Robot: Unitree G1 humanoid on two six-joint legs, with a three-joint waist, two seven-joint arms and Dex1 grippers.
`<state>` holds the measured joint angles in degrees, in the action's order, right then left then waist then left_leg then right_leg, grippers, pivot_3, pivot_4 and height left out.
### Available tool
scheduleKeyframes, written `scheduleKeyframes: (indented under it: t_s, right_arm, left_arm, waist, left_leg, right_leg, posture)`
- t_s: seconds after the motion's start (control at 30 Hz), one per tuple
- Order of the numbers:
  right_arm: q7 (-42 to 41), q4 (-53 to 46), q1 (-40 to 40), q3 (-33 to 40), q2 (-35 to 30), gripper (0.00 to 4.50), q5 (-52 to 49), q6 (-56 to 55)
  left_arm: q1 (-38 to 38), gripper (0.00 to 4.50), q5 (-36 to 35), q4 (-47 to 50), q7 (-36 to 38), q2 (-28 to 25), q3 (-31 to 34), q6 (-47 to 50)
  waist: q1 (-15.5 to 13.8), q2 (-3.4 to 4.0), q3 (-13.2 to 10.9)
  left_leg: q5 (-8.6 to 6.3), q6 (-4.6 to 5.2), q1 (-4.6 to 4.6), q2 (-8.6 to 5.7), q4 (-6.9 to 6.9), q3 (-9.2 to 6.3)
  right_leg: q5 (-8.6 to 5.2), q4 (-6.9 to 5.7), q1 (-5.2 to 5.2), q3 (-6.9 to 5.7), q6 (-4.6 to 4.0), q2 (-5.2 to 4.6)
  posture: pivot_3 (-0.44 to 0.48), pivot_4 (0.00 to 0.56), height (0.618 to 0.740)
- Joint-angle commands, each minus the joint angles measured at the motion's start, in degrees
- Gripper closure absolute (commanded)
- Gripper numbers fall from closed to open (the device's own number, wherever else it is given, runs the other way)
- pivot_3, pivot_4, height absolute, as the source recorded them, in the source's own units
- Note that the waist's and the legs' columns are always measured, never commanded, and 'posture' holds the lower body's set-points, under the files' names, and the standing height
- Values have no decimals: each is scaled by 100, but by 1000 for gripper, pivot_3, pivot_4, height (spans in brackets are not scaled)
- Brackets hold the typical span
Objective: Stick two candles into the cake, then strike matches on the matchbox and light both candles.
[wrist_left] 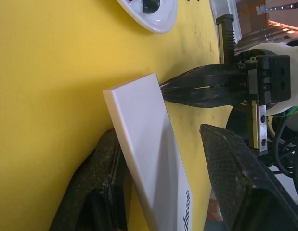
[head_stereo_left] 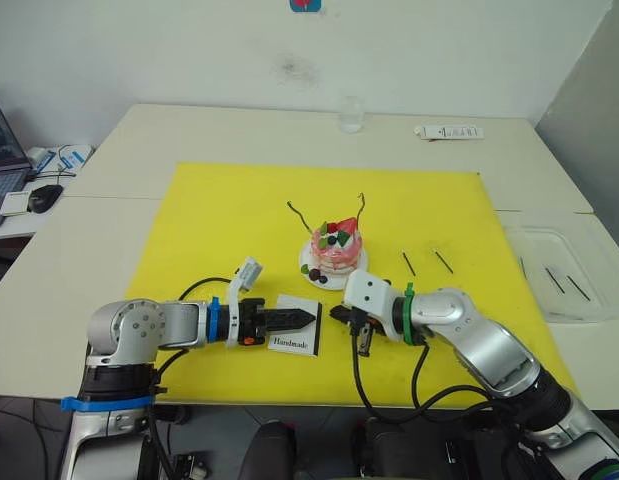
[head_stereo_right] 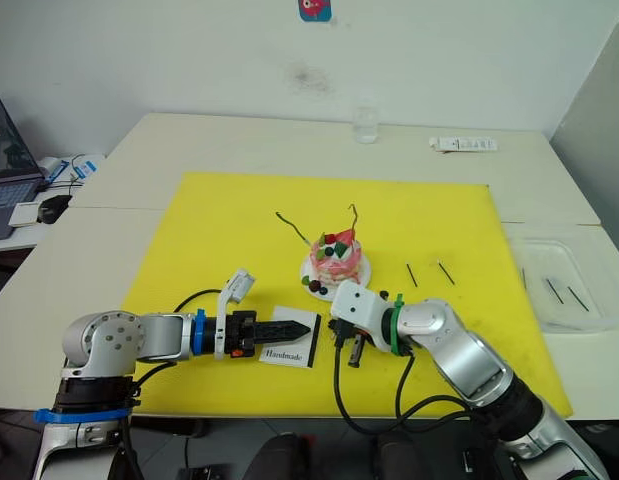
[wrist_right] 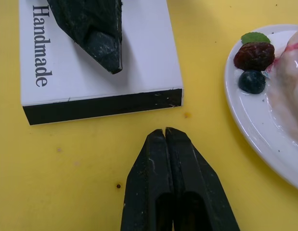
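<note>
- Eye views: the left gripper (head_stereo_left: 307, 317) is part open at the matchbox (head_stereo_left: 296, 340), just in front of the cake (head_stereo_left: 335, 248); both candles (head_stereo_left: 299, 218) stand in it.
- Right wrist view: right gripper (wrist_right: 165, 133), fingers together, points at the matchbox's black strip (wrist_right: 103, 106).

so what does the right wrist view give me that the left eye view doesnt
Right wrist view: up close, the right gripper is shut, its tips just short of the black strip on the matchbox, with the left gripper over the box top and berries on the plate.

Left eye view: two candles already stand in the cake, two matches lie on the mat to its right, and a glass stands at the back.

Both: matchbox, plate, mat and both grippers.
</note>
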<state>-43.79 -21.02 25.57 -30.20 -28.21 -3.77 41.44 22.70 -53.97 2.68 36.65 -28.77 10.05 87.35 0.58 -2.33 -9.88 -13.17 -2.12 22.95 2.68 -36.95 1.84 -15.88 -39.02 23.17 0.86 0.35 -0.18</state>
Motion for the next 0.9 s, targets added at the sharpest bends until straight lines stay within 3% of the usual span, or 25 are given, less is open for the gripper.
scheduleKeyframes:
  t_s: [0.03, 0.9]
  right_arm:
    - [-29, 78, 112, -140, 149, 4500, 70, -115]
    - [-302, 250, 81, -130, 492, 4500, 171, -651]
  left_arm:
    - [-68, 1976, 73, -63, -157, 82, 9, 117]
    - [-199, 1976, 97, 74, -160, 93, 10, 138]
  waist:
    - [10, 0, 0]
    - [86, 0, 0]
  left_leg:
    - [0, 0, 0, 0, 0, 0]
    - [0, 0, -1, 1, 1, -1]
  right_leg:
    - [0, 0, 0, 0, 0, 0]
    - [0, 0, -1, 0, 0, -11]
  posture:
    - [0, 150, 740]
    - [0, 150, 740]
